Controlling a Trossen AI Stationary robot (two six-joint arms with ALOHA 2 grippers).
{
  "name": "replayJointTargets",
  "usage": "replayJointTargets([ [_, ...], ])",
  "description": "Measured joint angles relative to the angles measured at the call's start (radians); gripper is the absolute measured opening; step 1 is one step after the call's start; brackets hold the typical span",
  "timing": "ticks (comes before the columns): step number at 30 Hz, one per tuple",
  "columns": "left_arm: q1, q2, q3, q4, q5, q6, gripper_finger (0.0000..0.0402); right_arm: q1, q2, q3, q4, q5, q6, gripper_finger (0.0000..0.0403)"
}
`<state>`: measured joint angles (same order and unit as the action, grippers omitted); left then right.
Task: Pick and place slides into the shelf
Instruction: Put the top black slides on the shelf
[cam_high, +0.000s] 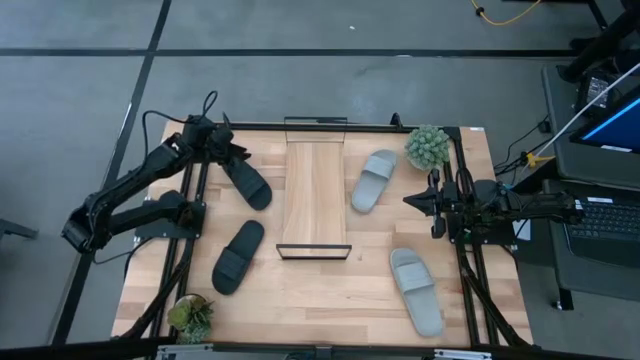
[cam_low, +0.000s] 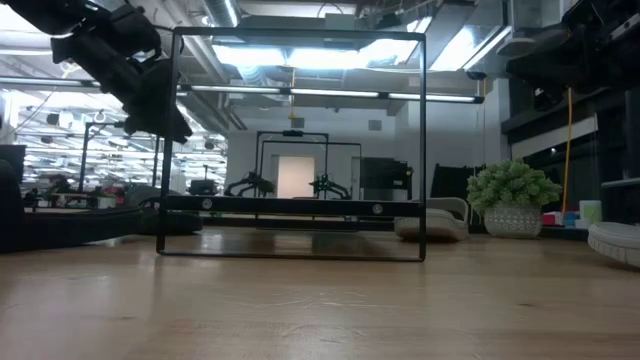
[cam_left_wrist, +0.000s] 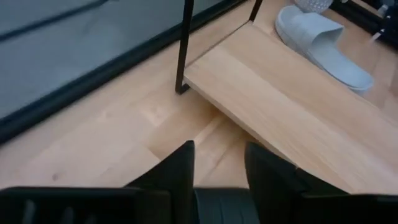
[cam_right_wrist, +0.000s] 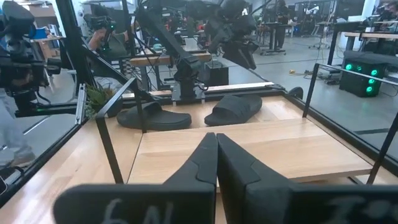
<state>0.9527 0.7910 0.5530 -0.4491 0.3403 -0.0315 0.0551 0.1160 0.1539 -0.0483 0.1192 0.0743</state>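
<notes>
The shelf (cam_high: 313, 195) is a light-wood board with black wire ends, lying mid-table. One black slide (cam_high: 247, 180) lies flat left of it. The other black slide (cam_high: 237, 257) lies nearer the front. A grey slide (cam_high: 375, 180) lies right of the shelf, and a second grey slide (cam_high: 416, 291) lies at the near right. My left gripper (cam_high: 238, 155) is open and empty, raised above the far end of the far black slide (cam_right_wrist: 233, 109). My right gripper (cam_high: 410, 200) is shut and empty at the table's right side, pointing at the shelf (cam_right_wrist: 249, 149).
A potted plant (cam_high: 428, 147) stands at the far right corner and another (cam_high: 190, 317) at the near left corner. A black rail frame (cam_high: 460, 180) runs round the table's edges. Bare wood lies in front of the shelf.
</notes>
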Motion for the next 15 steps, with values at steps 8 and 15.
replayJointTargets([
  [8,-0.006,0.017,0.003,-0.113,-0.035,-0.017,0.0146,0.000,0.000,0.000,0.000,0.000,-0.004,0.0006],
  [15,-0.040,0.103,0.003,-0.113,-0.037,-0.055,0.0138,0.000,0.000,0.000,-0.007,0.001,-0.004,0.0007],
])
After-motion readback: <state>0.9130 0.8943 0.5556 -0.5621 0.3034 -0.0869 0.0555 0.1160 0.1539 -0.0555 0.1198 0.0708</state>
